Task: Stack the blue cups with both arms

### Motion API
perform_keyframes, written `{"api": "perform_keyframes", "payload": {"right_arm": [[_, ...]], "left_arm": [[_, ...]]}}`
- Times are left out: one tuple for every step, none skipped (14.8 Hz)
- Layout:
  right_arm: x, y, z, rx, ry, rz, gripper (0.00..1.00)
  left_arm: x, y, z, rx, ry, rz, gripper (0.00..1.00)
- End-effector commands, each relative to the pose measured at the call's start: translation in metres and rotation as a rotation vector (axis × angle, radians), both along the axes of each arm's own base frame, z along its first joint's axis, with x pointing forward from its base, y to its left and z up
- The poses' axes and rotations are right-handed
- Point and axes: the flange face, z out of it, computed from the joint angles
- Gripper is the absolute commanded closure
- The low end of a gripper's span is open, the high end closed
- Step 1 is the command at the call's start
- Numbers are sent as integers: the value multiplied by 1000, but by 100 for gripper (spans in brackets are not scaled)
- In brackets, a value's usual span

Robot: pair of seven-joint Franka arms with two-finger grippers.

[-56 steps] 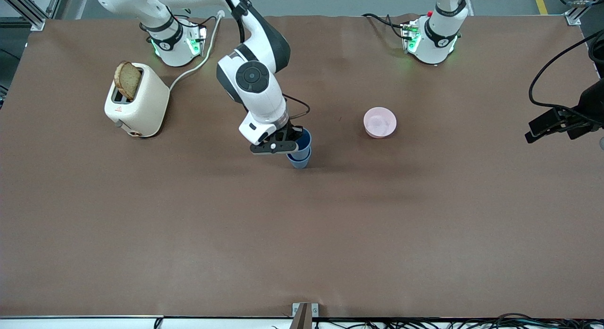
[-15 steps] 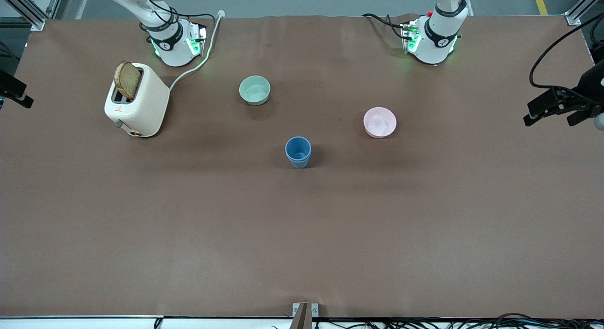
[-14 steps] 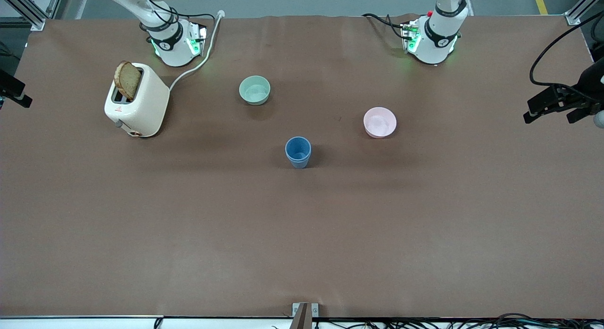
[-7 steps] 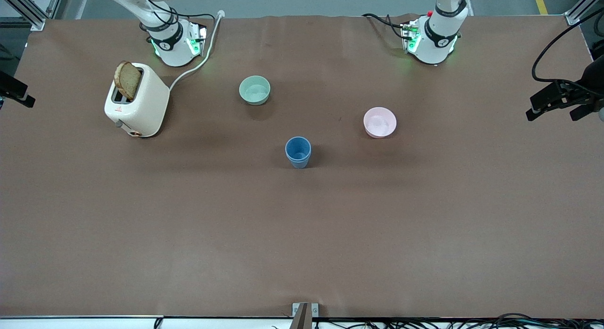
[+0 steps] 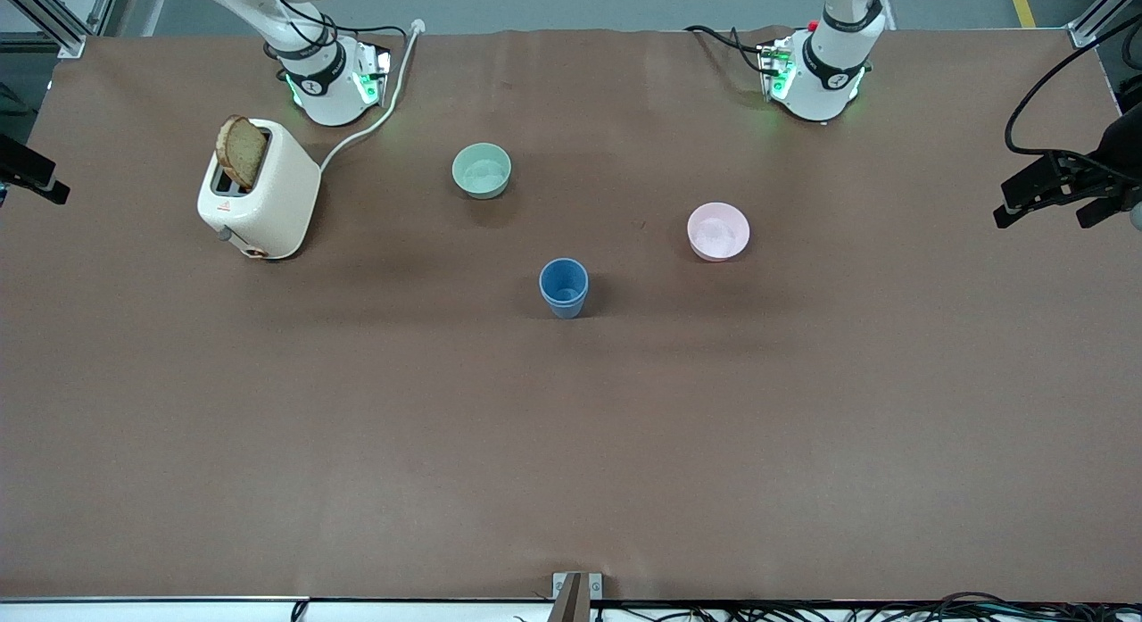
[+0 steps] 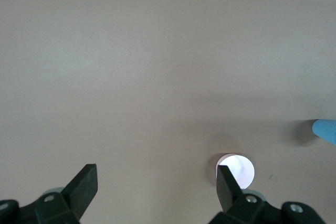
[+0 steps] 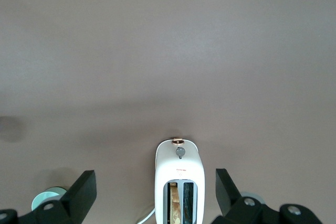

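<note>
The two blue cups (image 5: 564, 288) stand nested, one inside the other, upright near the middle of the table; a sliver of blue cup (image 6: 326, 130) shows at the edge of the left wrist view. My left gripper (image 5: 1042, 217) hangs open and empty over the table's edge at the left arm's end. In its wrist view the left gripper (image 6: 156, 188) has only bare table between its fingers. My right gripper (image 7: 155, 190) is open and empty above the toaster. Only one of its fingers (image 5: 34, 174) shows in the front view, at the right arm's end.
A cream toaster (image 5: 259, 192) with a slice of bread (image 5: 242, 151) stands near the right arm's base, its cord running to the base. A mint-green bowl (image 5: 482, 170) and a pink bowl (image 5: 718, 231) sit farther from the front camera than the cups.
Since the earliest frame the right gripper has let go of the stacked cups and drawn back to the right arm's end. Over the last second both grippers have barely drifted.
</note>
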Motion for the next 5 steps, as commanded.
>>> {"api": "perform_keyframes", "payload": {"right_arm": [[-2, -1, 3, 19, -11, 7, 0], [-2, -1, 4, 19, -14, 7, 0], [-2, -1, 4, 19, -14, 5, 0], [-1, 0, 4, 20, -13, 4, 0], [-2, -1, 4, 20, -13, 6, 0]], "left_arm": [[-7, -2, 4, 7, 0, -4, 0], [-7, -1, 4, 7, 2, -2, 0], [-7, -1, 4, 7, 0, -2, 0], [-7, -1, 4, 7, 0, -1, 0], [-7, -1, 4, 6, -1, -1, 0]]}}
